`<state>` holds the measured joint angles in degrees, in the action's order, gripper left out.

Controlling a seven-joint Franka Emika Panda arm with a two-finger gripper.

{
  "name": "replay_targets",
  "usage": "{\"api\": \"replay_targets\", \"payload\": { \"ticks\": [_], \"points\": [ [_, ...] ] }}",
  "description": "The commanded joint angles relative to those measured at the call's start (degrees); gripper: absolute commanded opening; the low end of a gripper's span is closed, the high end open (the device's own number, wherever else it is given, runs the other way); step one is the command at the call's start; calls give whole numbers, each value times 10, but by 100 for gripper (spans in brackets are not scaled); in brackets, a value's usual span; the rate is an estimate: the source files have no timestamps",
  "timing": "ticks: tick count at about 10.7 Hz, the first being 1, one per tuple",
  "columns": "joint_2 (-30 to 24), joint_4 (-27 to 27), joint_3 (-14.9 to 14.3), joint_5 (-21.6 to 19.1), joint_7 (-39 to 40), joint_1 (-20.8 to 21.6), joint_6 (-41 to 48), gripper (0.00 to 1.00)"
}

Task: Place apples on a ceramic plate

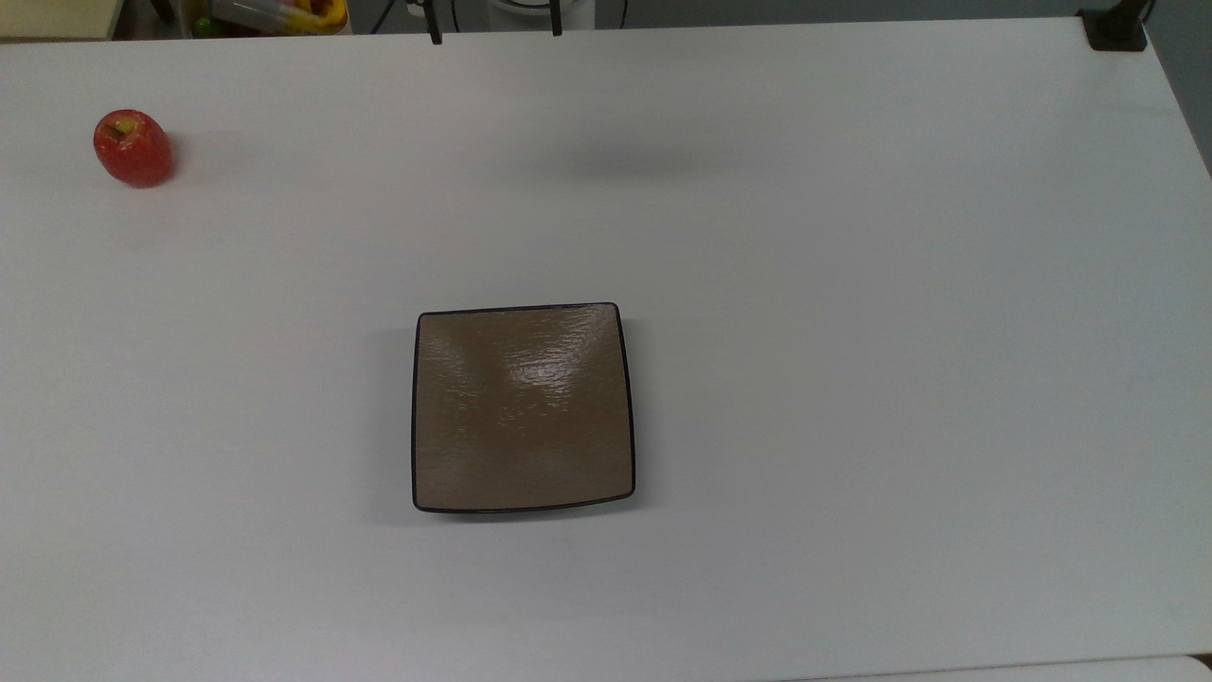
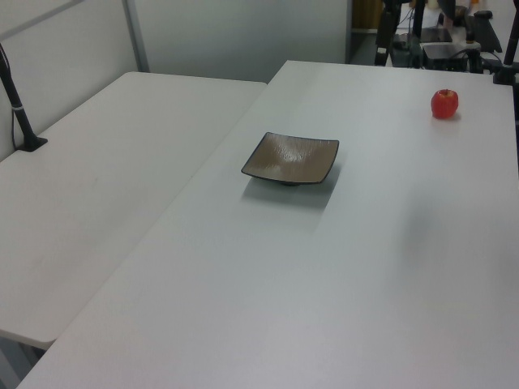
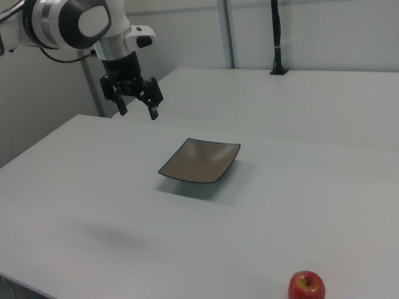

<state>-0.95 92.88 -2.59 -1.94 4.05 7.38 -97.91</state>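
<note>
Apple (image 1: 133, 148) sat upright, stem dimple up, near the tabletop (image 1: 852, 332) corner at the top view's upper left, touching nothing. In the right view it was at the near edge, lower right; in the left view, far right by the back edge.

Square brown ceramic plate (image 1: 523, 407) lay flat around mid-tabletop, a bit toward the top view's bottom edge, well apart from the apple, nothing on it. Glossy, dark rim, slightly dished.

Pincer (image 3: 138, 108) hung in the air above the tabletop in the right view, up-left of the plate, fingers (image 3: 153, 107) spread wide and pointing down, gripping nothing. Well clear of both plate and apple.

A second white table (image 2: 97, 203) butted against the tabletop's long side, with a black post (image 2: 18, 101) standing on it.
</note>
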Motion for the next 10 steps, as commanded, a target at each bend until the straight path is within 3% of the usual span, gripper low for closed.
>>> {"api": "replay_targets", "payload": {
  "ticks": [1, 8, 10],
  "points": [
    [-14, 14, -2, -3, 9, 2, -1, 100],
    [-14, 14, -2, -3, 17, 1, 0, 100],
    [-13, 16, -1, -3, 86, 1, 14, 100]
  ]
}}
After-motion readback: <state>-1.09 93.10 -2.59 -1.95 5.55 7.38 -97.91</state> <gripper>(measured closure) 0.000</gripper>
